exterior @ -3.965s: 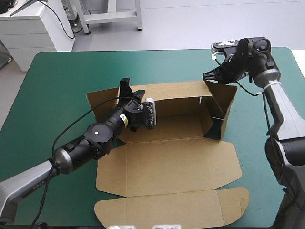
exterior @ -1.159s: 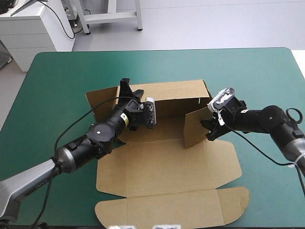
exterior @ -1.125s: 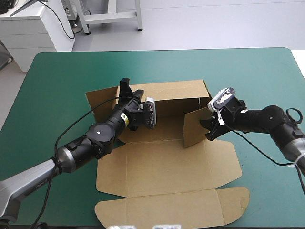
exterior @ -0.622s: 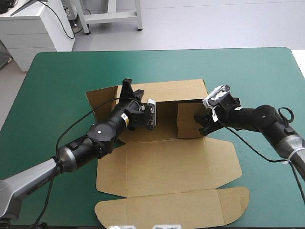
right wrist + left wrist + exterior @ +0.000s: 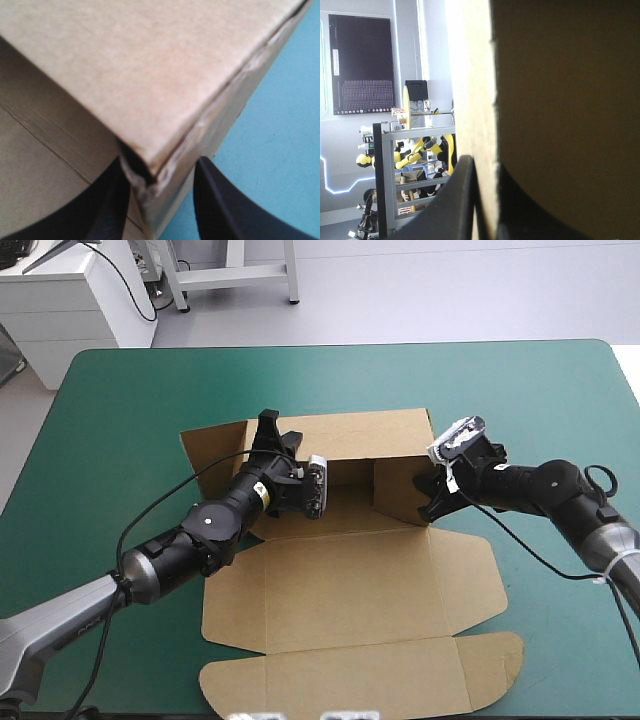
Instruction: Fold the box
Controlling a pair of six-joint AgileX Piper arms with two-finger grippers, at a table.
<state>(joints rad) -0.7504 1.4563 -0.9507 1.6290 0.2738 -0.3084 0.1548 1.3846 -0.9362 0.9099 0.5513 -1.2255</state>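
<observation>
The brown box lies open on the teal-green table, its back wall raised upright. My left gripper is shut on that wall's top edge near its left end. In the left wrist view the board runs edge-on between the two black fingers of the left gripper. At the right end a side wall is folded inward and stands upright. My right gripper is at that outer corner. Its fingers stand apart, astride the box corner.
The lid and front panel lie flat toward the table's near edge. A side flap lies spread at the box's left end, under my left arm. Bare teal-green cover lies right of the box and along the far edge.
My right gripper came down from the far right corner to the box's right end and swung the side wall inward. My left gripper kept its hold on the back wall.
</observation>
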